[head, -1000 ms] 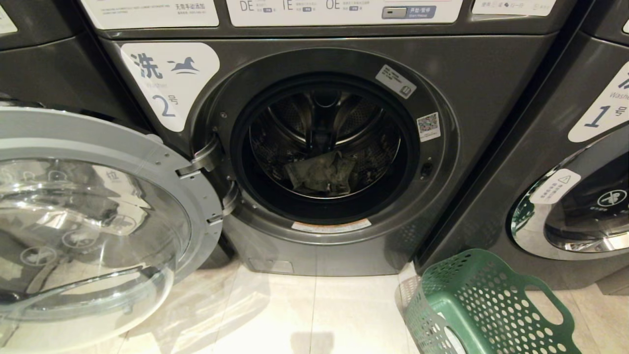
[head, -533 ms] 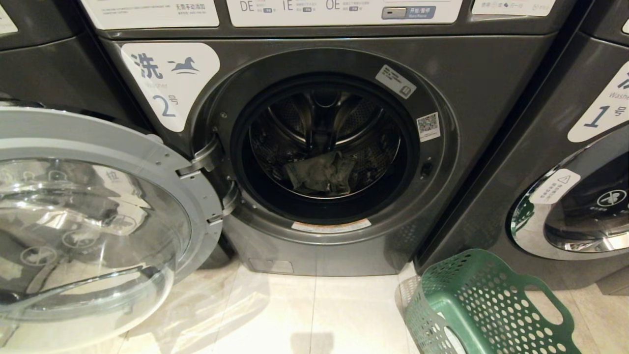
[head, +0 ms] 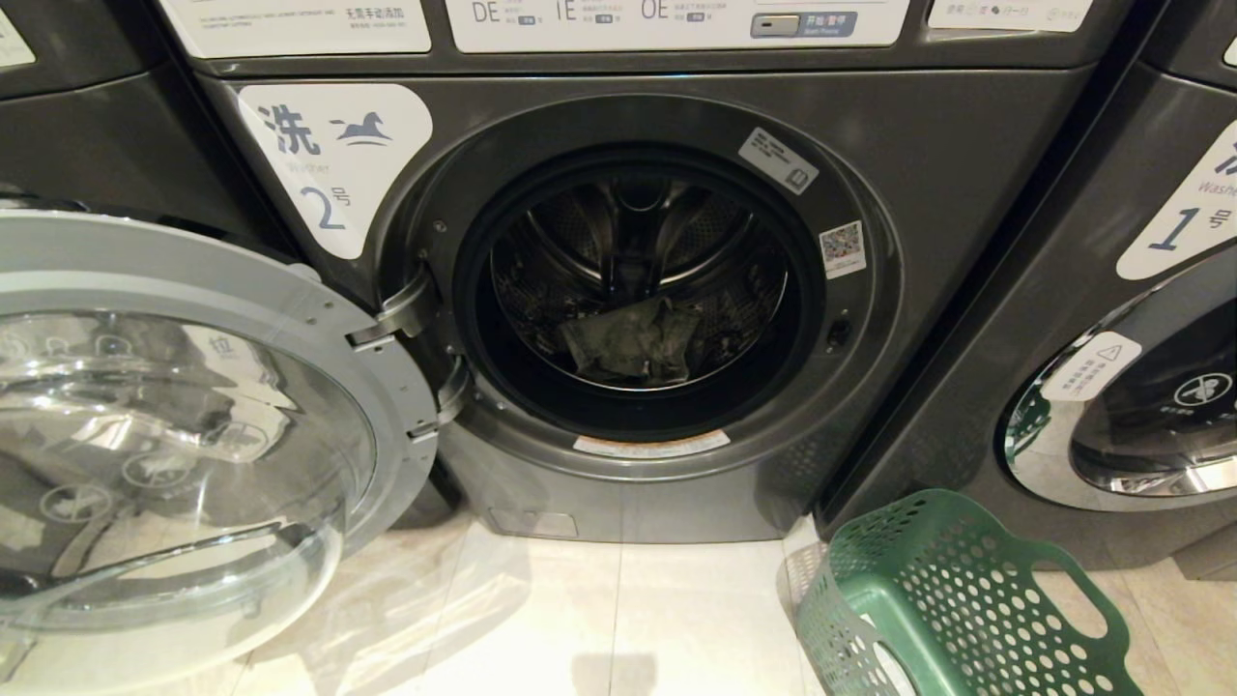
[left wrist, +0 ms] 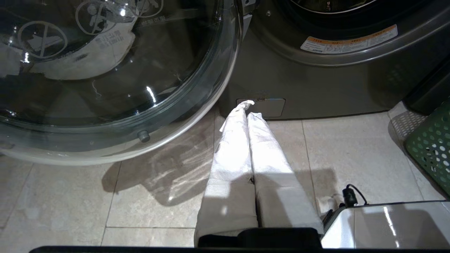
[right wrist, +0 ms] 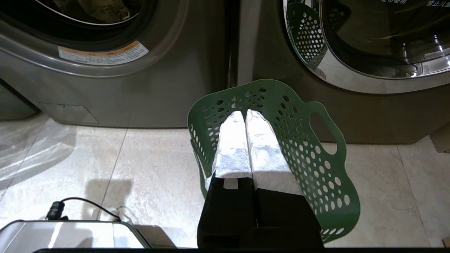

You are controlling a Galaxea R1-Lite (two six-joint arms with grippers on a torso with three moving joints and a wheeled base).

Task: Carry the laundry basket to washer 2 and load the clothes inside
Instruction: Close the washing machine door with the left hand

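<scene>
A: Anything different from a second ago?

B: Nothing I can see. The head view matches the earlier ones: washer 2 has its door swung wide to the left of the opening, and a bundle of clothes lies low in the drum, just inside the opening. No arm is in that view.

A: So what does that mean for the job?

B: My guess is the loading is done or nearly so. The laundry basket sits on the floor to the right of washer 2's front, at the foot of washer 1. The part of its inside I can see holds nothing, though some of it is hidden behind the right arm.

A: How does the basket lie?

B: Standing upright, mouth facing up. Its long axis runs slantwise away from washer 2's lower right corner, the handle cut-out on the side farther from washer 2.

A: And the grippers?

B: Both closed and holding nothing. The left gripper hangs above the floor in front of washer 2's base, beside the door rim. The right gripper hangs over the basket, fingers pressed together; whether it touches the plastic I can't tell.
</scene>
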